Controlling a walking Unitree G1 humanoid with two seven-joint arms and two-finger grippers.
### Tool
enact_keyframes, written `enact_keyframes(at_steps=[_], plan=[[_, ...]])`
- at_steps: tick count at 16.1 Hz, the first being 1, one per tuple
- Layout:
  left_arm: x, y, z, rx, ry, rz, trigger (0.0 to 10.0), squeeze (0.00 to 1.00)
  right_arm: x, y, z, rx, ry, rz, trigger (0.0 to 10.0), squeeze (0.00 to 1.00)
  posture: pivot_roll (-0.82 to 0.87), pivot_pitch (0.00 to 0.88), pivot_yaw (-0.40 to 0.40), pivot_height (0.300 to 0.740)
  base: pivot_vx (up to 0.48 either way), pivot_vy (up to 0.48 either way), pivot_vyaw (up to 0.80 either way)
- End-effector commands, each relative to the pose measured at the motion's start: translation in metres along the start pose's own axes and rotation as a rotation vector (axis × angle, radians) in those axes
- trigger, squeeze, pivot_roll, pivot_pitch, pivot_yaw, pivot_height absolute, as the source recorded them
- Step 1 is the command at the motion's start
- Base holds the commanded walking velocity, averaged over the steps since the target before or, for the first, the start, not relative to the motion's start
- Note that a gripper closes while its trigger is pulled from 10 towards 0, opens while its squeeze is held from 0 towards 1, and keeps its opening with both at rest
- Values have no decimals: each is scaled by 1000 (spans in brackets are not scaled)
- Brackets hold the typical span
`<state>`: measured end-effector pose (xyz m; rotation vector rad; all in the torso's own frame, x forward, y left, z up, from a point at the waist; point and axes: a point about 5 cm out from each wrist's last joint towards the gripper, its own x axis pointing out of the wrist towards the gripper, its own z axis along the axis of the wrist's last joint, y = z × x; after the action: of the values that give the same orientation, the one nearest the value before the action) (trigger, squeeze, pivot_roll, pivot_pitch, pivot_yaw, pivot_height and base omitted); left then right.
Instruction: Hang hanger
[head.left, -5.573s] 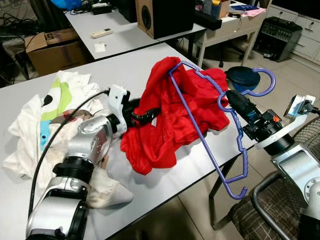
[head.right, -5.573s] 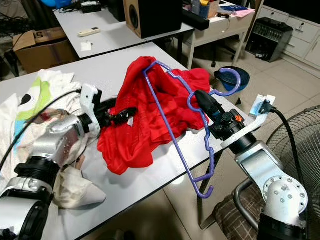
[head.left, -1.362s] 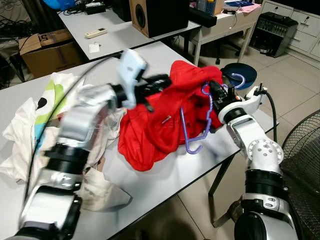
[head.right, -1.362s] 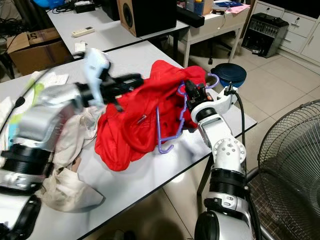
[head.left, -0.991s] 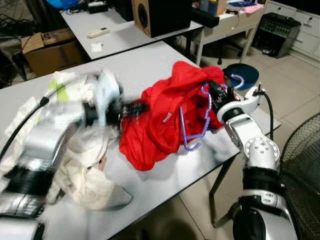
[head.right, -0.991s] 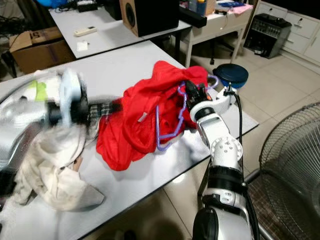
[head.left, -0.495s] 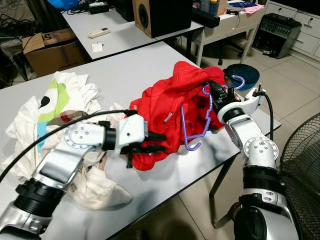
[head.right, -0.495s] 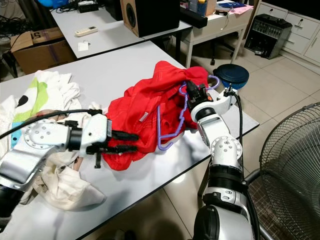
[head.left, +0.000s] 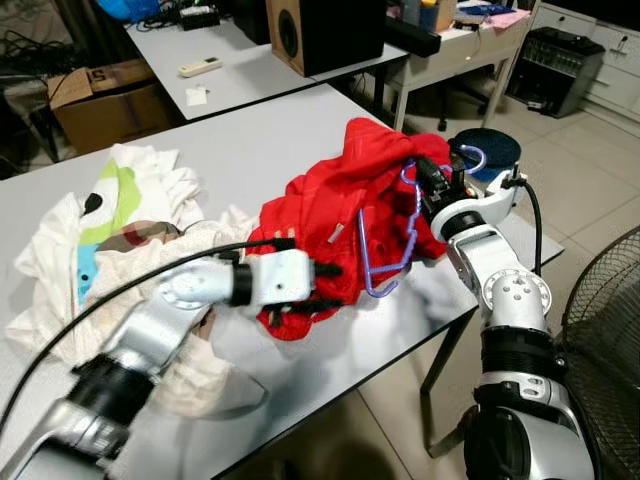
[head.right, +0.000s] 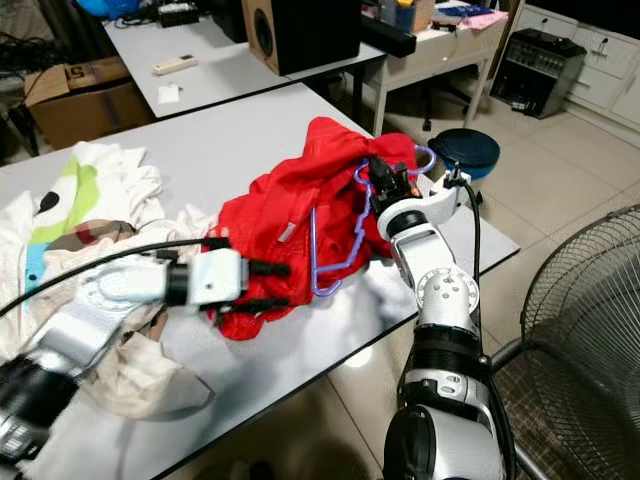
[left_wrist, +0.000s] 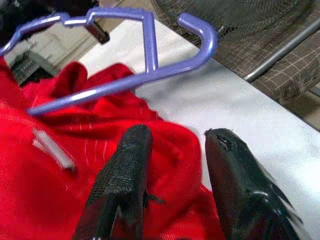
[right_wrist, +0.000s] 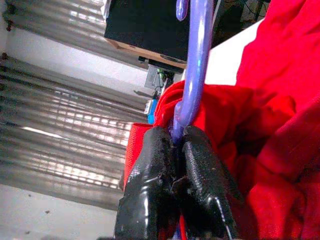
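The purple hanger (head.left: 388, 235) hangs partly inside the red garment (head.left: 335, 215) on the grey table (head.left: 240, 140), pinched near its hook by the right gripper (right_wrist: 176, 142). The left gripper (left_wrist: 172, 150), fingers parted, presses into the garment's lower edge beside white clothes (head.left: 110, 215).

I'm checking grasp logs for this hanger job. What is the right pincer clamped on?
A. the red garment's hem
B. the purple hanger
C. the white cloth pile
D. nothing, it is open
B: in the right wrist view the right pincer has its black fingers pressed together on the purple hanger, with the red garment bunched behind it.
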<state>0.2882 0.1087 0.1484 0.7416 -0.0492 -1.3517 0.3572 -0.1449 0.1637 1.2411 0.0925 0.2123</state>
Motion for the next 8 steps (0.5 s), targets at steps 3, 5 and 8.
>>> enact_keyframes(at_steps=[3, 5, 8], plan=[[5, -6, -12, 52, 83, -75, 10000, 0, 2, 6, 4, 2, -24, 26, 10000, 0, -21, 0, 111, 740, 0, 0, 0], [5, -6, -20, 66, 132, -80, 10000, 0, 2, 6, 5, 3, -27, 27, 10000, 0, -22, 0, 111, 740, 0, 0, 0], [4, 4, -29, 110, 190, -28, 431, 0, 2, 6, 5, 3, -28, 30, 10000, 0, -24, 0, 111, 740, 0, 0, 0]])
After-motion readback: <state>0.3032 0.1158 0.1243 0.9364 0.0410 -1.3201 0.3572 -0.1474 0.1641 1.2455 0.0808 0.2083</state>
